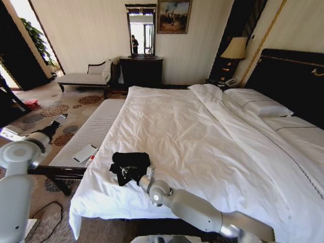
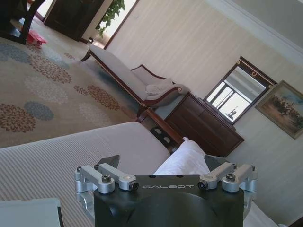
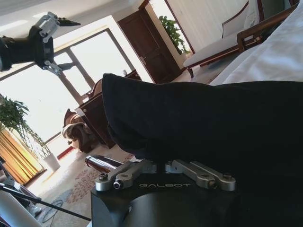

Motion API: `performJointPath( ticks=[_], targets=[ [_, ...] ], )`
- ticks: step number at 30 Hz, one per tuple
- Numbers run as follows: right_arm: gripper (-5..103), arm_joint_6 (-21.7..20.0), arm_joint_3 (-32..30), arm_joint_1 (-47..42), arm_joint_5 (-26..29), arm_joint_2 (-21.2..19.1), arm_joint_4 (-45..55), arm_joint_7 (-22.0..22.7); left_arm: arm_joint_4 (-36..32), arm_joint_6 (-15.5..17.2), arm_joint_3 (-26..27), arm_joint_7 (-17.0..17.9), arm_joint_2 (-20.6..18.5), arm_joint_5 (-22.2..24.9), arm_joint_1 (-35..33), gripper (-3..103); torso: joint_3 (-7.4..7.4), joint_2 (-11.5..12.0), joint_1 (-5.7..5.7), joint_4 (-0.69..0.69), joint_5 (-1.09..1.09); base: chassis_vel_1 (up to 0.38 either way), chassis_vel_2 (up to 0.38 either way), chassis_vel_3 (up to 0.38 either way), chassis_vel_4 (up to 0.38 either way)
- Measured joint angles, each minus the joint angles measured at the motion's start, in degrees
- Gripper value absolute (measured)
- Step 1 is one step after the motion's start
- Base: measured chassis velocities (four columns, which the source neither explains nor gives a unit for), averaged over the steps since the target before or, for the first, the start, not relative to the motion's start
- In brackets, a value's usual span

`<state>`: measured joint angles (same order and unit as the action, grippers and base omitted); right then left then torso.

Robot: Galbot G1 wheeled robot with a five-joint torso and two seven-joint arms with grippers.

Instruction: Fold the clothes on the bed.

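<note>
At the left edge of the head view, the left pincer hangs over the patterned carpet, fingers spread apart; its black housing reads "GALBOT". Lower centre, the crumpled black short-sleeved T-shirt lies near the foot of the large white-duveted bed. The right pincer is closed on its fabric.

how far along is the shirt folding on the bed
Done: the black T-shirt is already bunched into a compact dark pile near the foot edge of the bed, though not a neat fold. In hand: the right gripper is at the pile's edge, its linkage drawn in against the black fabric. The left gripper waits open, raised off the bed's side. Left: squaring the pile up.
</note>
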<state>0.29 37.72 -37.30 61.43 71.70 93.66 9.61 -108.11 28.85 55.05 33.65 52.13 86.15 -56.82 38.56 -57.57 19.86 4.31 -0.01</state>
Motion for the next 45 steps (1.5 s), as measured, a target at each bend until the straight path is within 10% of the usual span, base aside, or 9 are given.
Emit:
performJointPath(
  ticks=[26,34,45],
  targets=[
    [96,0.6,1.83,6.39,2.27,0.48,3.72,-0.51,-2.03,-0.28,1.77,0.08,0.35,-1.9,-4.09,100,0.0,0.0,0.0,-0.01,0.02,0.0,0.0,0.0,0.0],
    [100,3.88,-1.97,3.45,2.26,-7.24,6.13,-3.25,-1.14,-0.32,1.71,-0.13,0.79,-2.78,-4.31,100,-0.01,0.0,0.0,0.04,0.03,0.0,0.0,0.0,0.0],
    [100,3.9,0.14,4.85,1.91,1.76,-2.79,-3.18,-0.72,-0.35,1.06,-0.14,0.36,-3.2,-4.08,100,0.0,0.0,0.0,-0.02,0.01,0.0,0.0,0.0,0.0]
  ],
)
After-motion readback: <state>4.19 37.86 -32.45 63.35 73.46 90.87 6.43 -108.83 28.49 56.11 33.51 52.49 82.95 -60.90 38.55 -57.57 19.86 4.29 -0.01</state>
